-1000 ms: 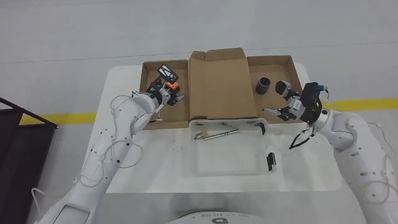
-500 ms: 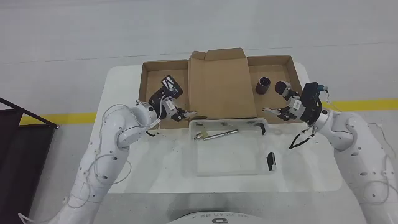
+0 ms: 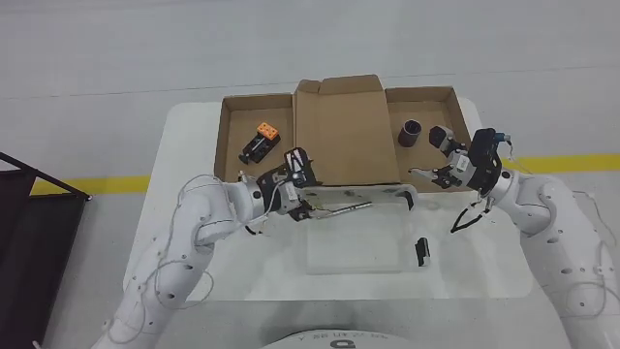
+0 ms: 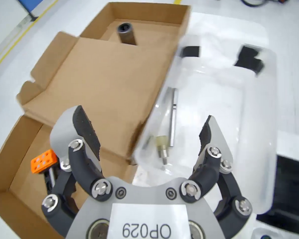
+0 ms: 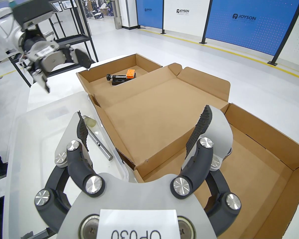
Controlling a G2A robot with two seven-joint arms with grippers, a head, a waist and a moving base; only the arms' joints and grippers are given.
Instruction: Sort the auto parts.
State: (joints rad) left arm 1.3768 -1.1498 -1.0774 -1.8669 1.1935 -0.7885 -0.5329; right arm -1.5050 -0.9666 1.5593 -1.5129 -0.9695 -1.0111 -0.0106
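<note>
Left gripper (image 4: 143,115): fingers spread wide, nothing between them. It hangs over the near end of the clear tray (image 4: 214,88), by the wall that butts against the cardboard box (image 3: 344,136).

Right gripper (image 5: 143,111): fingers also spread and empty, above the box's right compartment. The black cylinder (image 3: 411,133) is a little beyond its fingertips.

The metal rod (image 4: 173,118) lies flat in the tray, just past the left fingertips and nearer the right-hand finger (image 4: 206,131).

The orange-and-black part (image 3: 260,142) sits in the left compartment, behind and outside the left fingers. A small black piece (image 3: 422,251) lies on the tray's far end, well apart from both grippers.

Risks, as I judge them:
- The rod hugs the tray wall, so a finger dropping on that side could strike the rim or the box flap and shove the light tray.
- The rod is round and smooth and may roll off a glancing finger.
- A pinch at the capped end alone would let the far end sag or swing.

Rod axis: long axis runs away from the left fingers, along the tray's box-side wall. The pale capped, threaded end points back toward the fingers and the plain end points away.
</note>
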